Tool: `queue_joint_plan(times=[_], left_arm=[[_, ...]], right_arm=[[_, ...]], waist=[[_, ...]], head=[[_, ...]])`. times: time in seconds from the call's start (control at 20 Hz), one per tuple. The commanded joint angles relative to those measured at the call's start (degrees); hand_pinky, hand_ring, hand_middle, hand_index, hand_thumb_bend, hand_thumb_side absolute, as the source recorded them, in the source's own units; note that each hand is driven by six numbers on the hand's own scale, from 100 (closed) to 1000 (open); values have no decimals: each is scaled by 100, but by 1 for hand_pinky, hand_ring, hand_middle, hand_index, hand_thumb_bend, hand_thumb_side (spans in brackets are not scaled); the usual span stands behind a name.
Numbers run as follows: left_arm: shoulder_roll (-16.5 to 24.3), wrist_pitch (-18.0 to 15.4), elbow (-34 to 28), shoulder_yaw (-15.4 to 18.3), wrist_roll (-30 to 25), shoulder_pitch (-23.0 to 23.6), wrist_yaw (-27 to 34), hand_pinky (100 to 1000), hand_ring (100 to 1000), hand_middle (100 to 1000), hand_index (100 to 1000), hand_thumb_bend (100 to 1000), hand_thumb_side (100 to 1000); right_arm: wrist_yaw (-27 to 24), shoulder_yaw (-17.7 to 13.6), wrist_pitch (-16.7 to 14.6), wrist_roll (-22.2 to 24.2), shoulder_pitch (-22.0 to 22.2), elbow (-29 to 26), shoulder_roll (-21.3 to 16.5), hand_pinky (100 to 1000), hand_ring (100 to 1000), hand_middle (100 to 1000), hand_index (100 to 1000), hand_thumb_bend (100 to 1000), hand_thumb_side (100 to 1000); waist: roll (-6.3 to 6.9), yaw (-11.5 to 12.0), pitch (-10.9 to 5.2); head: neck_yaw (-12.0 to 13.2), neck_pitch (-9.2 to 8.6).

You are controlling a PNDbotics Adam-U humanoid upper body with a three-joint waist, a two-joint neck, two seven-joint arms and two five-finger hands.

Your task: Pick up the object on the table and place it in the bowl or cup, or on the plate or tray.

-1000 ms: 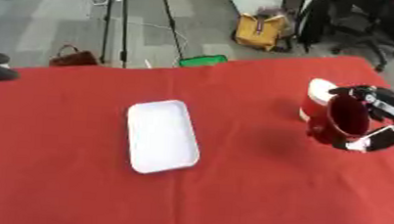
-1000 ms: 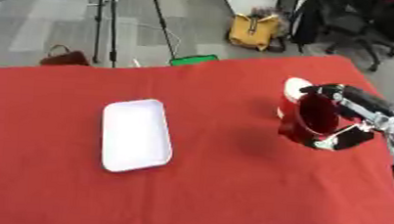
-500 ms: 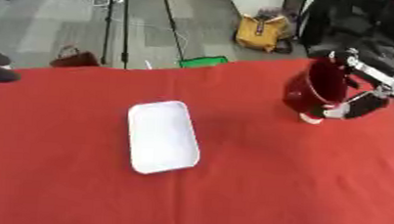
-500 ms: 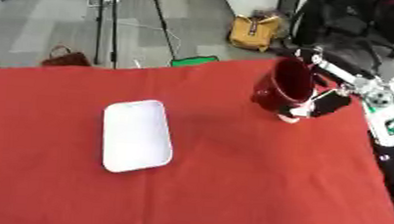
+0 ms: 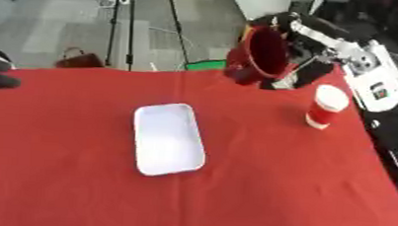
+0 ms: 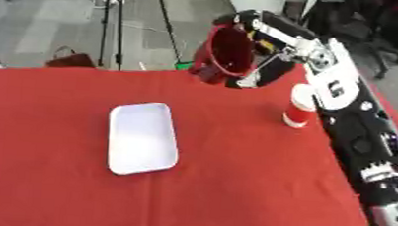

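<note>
My right hand (image 5: 302, 67) is holding a dark red cup (image 5: 260, 54) in the air above the table's far edge, fingers curled round its body. The cup is tilting, its mouth facing toward me and to the right. A white tray (image 5: 168, 138) is lying on the red table (image 5: 76, 191) left of centre, well apart from the cup, with nothing in it. A small red and white cup (image 5: 326, 106) is standing upright near the table's right edge, just below my right hand and clear of it. At the left edge of the left eye view my left hand's dark fingers are showing, well above the table.
</note>
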Motion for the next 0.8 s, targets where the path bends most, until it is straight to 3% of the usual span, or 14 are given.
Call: queue_joint_plan(times=[0.05, 0.4, 0.8], left_arm=[[145, 5, -123, -34, -63, -104, 54, 751, 653, 681, 787, 952, 689], [88, -9, -123, -104, -151, -222, 141, 751, 654, 682, 787, 952, 687], [64, -17, -123, -118, -190, -254, 179, 751, 654, 682, 787, 951, 688]], right_arm=[[247, 82, -1971, 1971, -305, 200, 149, 113, 457, 738, 811, 205, 100], [1200, 282, -1971, 1971, -550, 899, 812, 141, 469, 744, 810, 211, 100], [2240, 190, -1971, 1970, -452, 1449, 1222, 182, 487, 749, 809, 217, 107]], waist=[[-3, 42, -115], [21, 247, -90], [36, 320, -75]], head=[[-54, -60], [-167, -92], [-230, -121]])
